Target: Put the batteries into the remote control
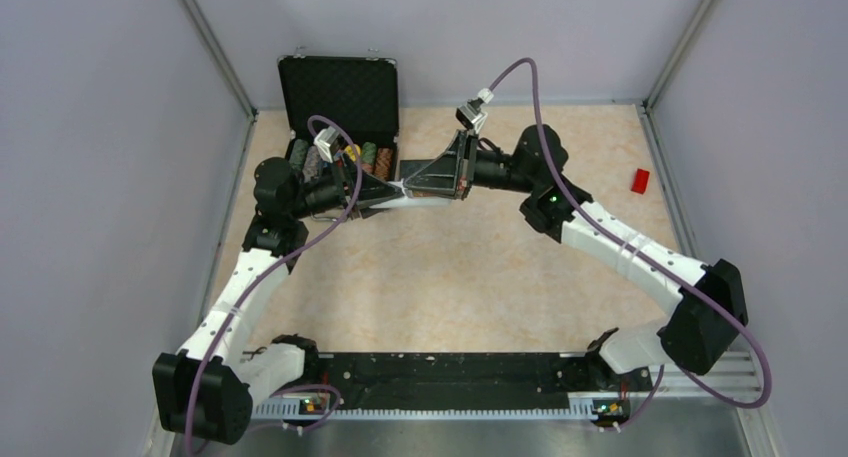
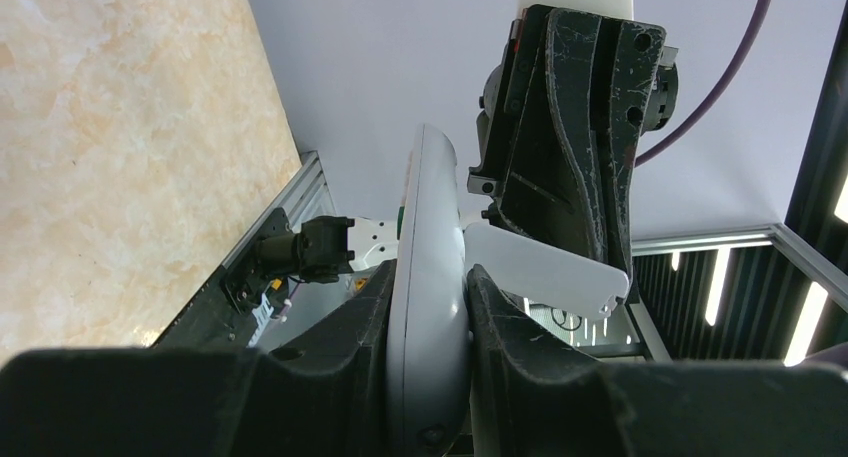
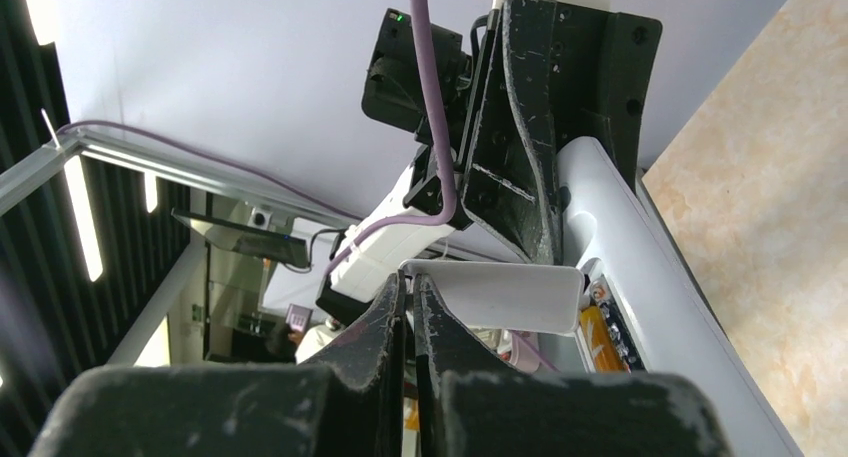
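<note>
Left jaws grasp the white remote control [image 2: 432,197] above the bench's [image 1: 450,277] far middle. Right jaws, clenched, touch its open battery cover [image 3: 500,295]; an orange battery [image 3: 596,339] shows inside. Probably closing the cover: next, press it flush.

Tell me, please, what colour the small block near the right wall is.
The block is red; see the top external view.

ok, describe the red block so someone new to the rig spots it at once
Start from the beige table in the top view and follow it to the far right, near the right wall. The red block lies there on its own. It is small, the only red thing in view, and well away from the black case at the back left.
</note>
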### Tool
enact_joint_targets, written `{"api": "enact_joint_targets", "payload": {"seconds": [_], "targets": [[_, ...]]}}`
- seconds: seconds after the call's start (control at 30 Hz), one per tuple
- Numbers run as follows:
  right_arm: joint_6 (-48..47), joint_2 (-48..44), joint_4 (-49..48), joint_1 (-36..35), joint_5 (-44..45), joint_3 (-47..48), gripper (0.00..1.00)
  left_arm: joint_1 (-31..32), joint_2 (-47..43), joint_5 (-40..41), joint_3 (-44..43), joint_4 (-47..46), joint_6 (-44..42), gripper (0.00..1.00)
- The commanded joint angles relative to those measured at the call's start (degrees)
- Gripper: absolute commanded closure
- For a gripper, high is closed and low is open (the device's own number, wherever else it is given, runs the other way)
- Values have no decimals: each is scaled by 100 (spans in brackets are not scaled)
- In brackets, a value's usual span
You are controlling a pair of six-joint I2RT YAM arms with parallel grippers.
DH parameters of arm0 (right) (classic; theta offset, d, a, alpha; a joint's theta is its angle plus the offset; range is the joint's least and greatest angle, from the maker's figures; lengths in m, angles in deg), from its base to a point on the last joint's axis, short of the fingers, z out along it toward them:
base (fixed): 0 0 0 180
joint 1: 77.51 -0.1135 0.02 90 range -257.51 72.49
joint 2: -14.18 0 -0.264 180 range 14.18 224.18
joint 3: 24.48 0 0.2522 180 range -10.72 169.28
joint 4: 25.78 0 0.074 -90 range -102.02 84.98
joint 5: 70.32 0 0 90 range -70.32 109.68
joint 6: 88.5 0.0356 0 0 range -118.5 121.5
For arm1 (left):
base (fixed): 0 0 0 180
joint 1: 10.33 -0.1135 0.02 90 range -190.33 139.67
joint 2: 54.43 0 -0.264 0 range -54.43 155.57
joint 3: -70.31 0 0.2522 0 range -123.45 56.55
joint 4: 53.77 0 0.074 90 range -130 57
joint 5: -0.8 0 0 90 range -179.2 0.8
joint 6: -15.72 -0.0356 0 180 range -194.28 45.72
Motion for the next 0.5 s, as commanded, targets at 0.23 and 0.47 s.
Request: {"api": "enact_joint_targets", "payload": {"seconds": [0.23, 0.47], "targets": [[-53, -397, 263, 325, 137, -410, 93, 18, -115, -52, -148, -553, 103, 100], [73, -588, 305, 446, 220, -633, 90, 18, -115, -11, -125, -566, 113, 100]]}}
